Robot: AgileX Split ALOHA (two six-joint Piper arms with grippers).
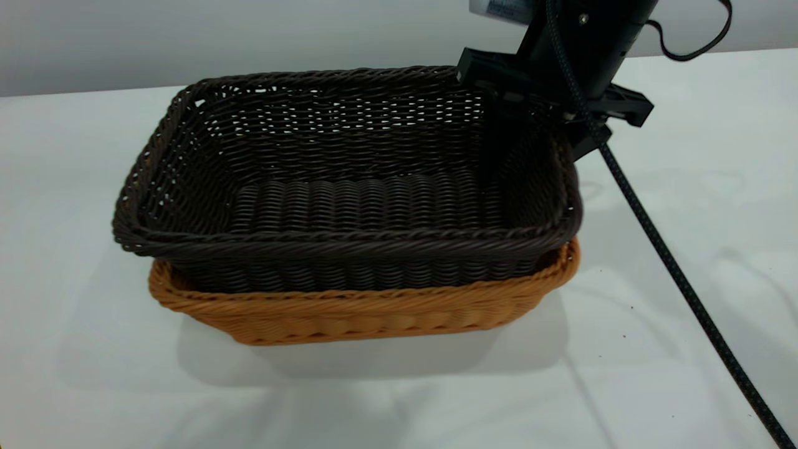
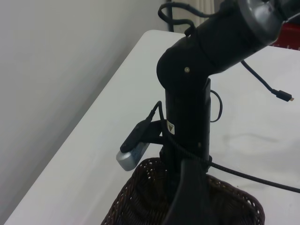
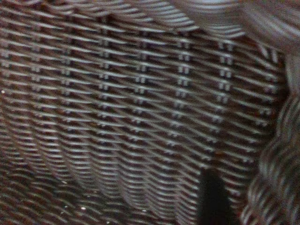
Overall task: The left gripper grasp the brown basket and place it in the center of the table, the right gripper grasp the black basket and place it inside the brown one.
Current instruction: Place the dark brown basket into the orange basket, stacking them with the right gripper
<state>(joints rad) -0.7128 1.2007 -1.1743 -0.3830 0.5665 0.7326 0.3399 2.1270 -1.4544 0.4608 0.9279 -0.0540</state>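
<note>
Black basket [image 1: 349,187] nested inside brown basket [image 1: 368,308] on the table [image 1: 93,349], long axis crosswise in the exterior view; right gripper [image 1: 530,134] at its right end wall, one finger inside, jaws opening; left gripper unseen.

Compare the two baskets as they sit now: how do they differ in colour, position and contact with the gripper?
The black basket is very dark brown-black; the brown basket is orange-tan. The black basket sits nested inside and rides higher, while the brown basket rests on the table with only its rim and lower wall showing. The right gripper is at the black basket's far right corner; nothing touches the brown one. Both are rectangular woven wicker with braided rims.
</note>
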